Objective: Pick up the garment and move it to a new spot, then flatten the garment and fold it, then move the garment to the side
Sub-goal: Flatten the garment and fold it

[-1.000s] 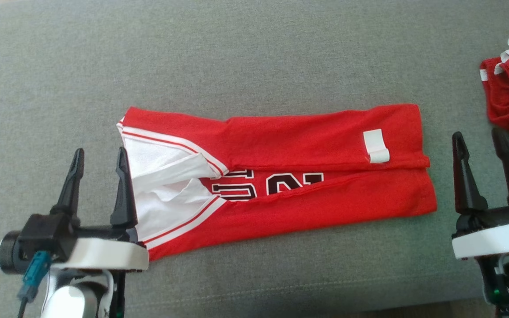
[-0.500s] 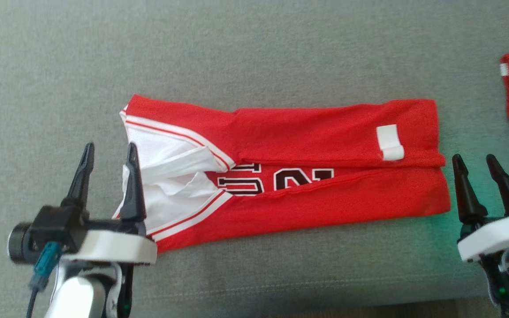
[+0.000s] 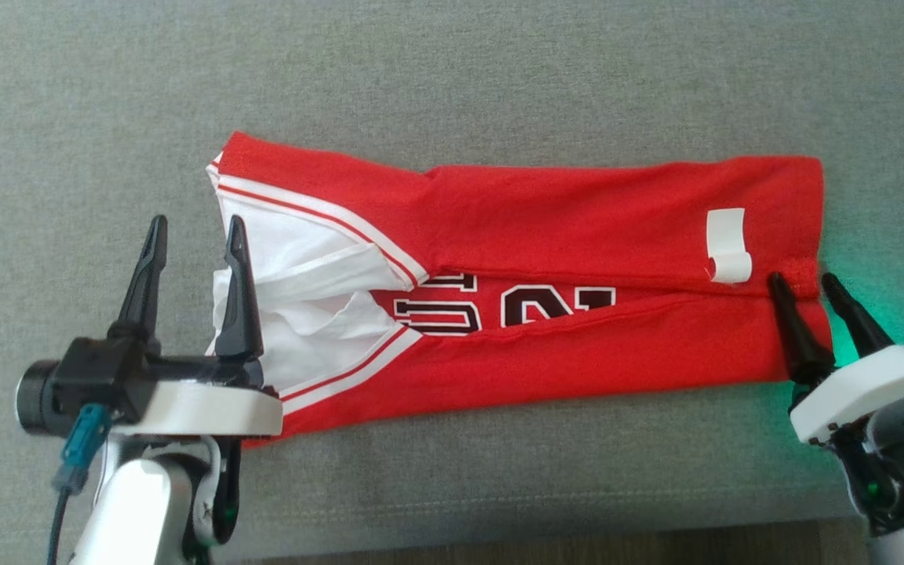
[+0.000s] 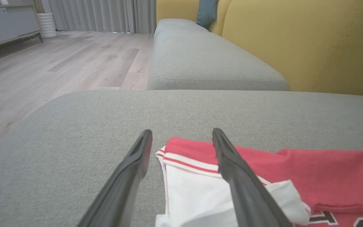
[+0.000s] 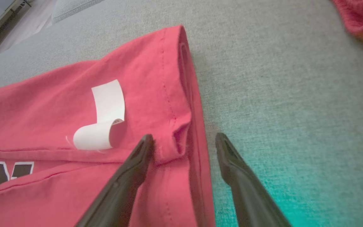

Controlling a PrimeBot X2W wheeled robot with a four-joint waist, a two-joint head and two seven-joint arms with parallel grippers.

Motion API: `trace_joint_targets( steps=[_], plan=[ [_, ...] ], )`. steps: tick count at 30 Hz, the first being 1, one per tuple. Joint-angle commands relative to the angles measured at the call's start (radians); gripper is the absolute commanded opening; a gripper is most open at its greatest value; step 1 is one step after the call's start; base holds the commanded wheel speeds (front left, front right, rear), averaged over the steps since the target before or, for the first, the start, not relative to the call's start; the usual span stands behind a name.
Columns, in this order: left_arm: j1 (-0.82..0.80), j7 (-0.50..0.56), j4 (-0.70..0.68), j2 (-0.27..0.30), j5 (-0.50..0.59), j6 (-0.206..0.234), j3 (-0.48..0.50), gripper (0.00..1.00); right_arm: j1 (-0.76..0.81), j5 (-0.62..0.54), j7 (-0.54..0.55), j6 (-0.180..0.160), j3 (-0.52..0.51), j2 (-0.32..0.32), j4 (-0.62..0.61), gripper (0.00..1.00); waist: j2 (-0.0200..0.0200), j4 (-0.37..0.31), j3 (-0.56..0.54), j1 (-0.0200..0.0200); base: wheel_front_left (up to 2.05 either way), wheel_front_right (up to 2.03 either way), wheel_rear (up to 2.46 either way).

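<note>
While the folded red garment (image 3: 562, 227) lies lengthwise across the middle of the frame on the grey sofa cushion (image 3: 452, 78), both grippers stand wide open and hold nothing. Left gripper (image 3: 195, 224), lower left: one finger over the garment's white-panelled end, the other over bare cushion. Right gripper (image 3: 801, 278), lower right: fingers straddling the hem edge, just beside the white label (image 3: 728, 245).
</note>
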Motion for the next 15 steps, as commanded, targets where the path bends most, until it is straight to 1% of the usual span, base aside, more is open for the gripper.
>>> trace_joint_targets(
  steps=[1, 6, 7, 8, 9, 15],
  plan=[
    [-0.034, -0.011, -0.026, 0.006, 0.010, 0.006, 0.031, 1.00, 0.008, 0.008, 0.023, -0.001, 0.022, -0.014, -0.027, 1.00, 0.0000, 0.000, 0.004, 0.0000, 0.00, 0.00, 0.00],
    [-0.044, -0.018, -0.019, 0.008, 0.010, 0.010, 0.033, 1.00, 0.019, 0.032, 0.103, -0.001, 0.034, -0.009, -0.053, 1.00, 0.0000, 0.001, 0.013, 0.0000, 0.00, 0.00, 0.00],
    [-0.046, -0.019, -0.019, 0.008, 0.010, 0.011, 0.033, 1.00, 0.023, 0.040, 0.122, -0.001, 0.034, -0.006, -0.060, 0.80, 0.0000, 0.001, 0.015, 0.0000, 0.00, 0.00, 0.00],
    [-0.047, -0.020, -0.018, 0.008, 0.010, 0.012, 0.032, 1.00, 0.028, 0.040, 0.140, -0.001, 0.032, -0.007, -0.067, 0.44, 0.0000, 0.002, 0.015, 0.0000, 0.00, 0.00, 0.00],
    [-0.049, -0.021, -0.017, 0.009, 0.010, 0.012, 0.033, 1.00, 0.032, 0.048, 0.154, -0.001, 0.030, -0.003, -0.076, 0.00, 0.0000, 0.003, 0.016, 0.0000, 0.00, 0.00, 0.00],
    [-0.052, -0.027, -0.010, 0.010, 0.009, 0.018, 0.035, 1.00, 0.044, 0.075, 0.186, -0.001, 0.001, 0.003, -0.127, 0.00, 0.0000, 0.003, 0.009, 0.0000, 0.00, 0.00, 0.00]
  ],
)
